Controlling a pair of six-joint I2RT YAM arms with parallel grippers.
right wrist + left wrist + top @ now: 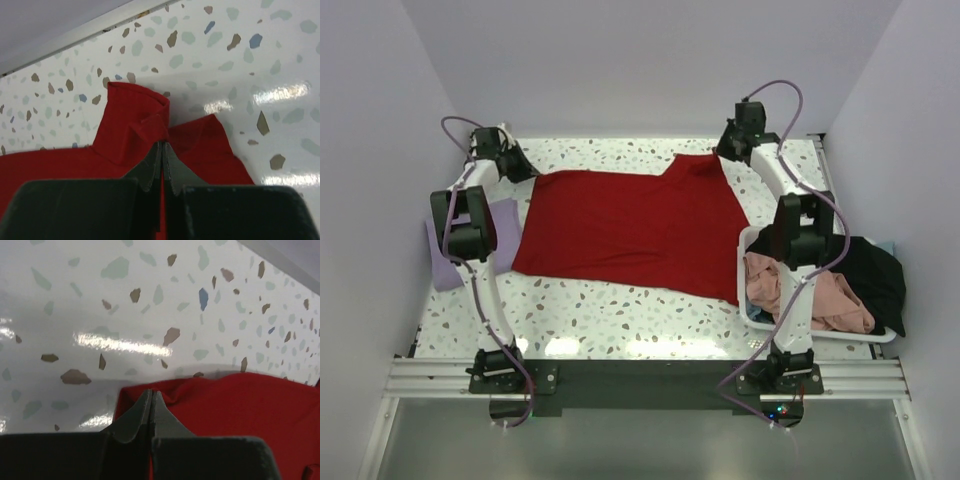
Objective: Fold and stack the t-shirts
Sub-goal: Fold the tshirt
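A large red t-shirt (630,230) lies spread flat across the speckled table (620,315). My left gripper (528,175) is at its far left corner, and in the left wrist view the left gripper (151,393) is shut on the edge of the red t-shirt (240,410). At the far right corner my right gripper (725,153) pinches the cloth. In the right wrist view the right gripper (162,144) is shut on a bunched fold of the red t-shirt (125,115). A lavender t-shirt (445,262) lies at the left edge under the left arm.
A white basket (748,300) stands at the right, beside the right arm, holding a salmon-pink t-shirt (825,300) and a black t-shirt (875,270) that hangs over its rim. The table's back edge and wall run just behind both grippers.
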